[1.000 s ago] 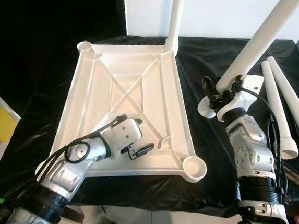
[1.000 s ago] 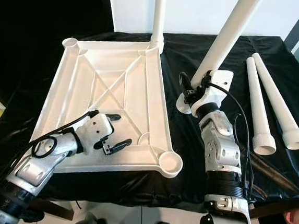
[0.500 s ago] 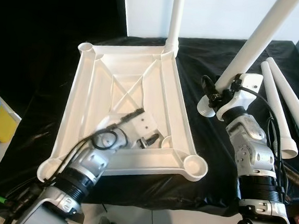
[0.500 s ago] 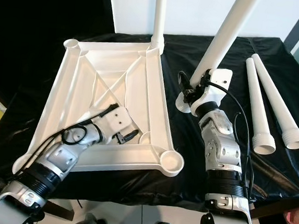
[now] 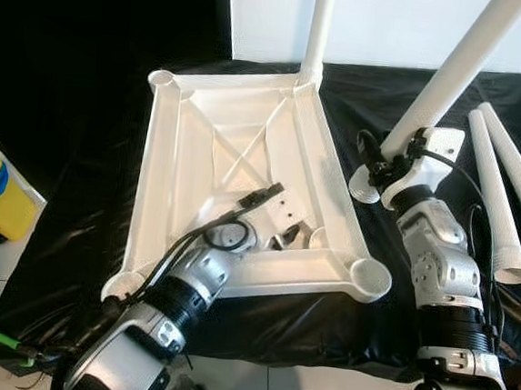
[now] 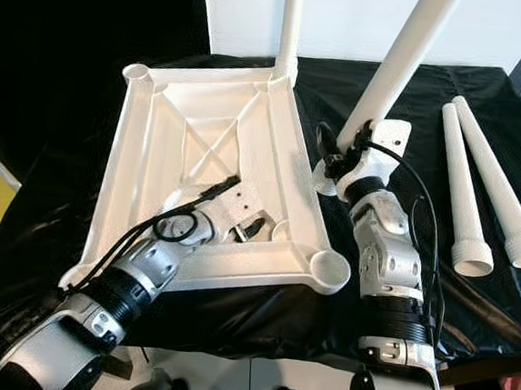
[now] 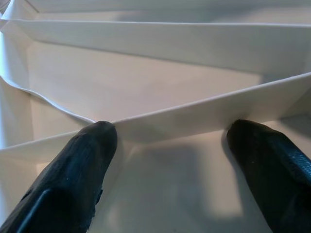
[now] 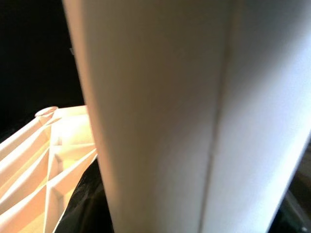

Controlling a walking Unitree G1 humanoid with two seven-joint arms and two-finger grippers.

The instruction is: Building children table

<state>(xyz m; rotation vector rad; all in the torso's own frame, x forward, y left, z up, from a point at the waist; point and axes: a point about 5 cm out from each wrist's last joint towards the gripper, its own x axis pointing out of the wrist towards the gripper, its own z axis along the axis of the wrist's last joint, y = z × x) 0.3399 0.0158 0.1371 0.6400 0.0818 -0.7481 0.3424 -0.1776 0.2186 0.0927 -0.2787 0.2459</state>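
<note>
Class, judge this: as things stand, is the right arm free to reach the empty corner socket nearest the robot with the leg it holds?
Probably yes. The right gripper grips the leg, and the near corner socket lies open beside that arm, nothing between.

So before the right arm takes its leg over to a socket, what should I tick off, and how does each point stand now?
1. Table leg held in right gripper: ok, gripped near its wide end.
2. Tabletop lying underside up on the black cloth: ok.
3. Near right corner socket free: ok, open and unblocked.
4. Left gripper steadying the tabletop: cannot tell; fingers open, both on the same side of a rib, not clamped.
5. One leg already standing in the far right corner: ok.
6. Two spare legs out of the way: ok, lying to the right.
</note>
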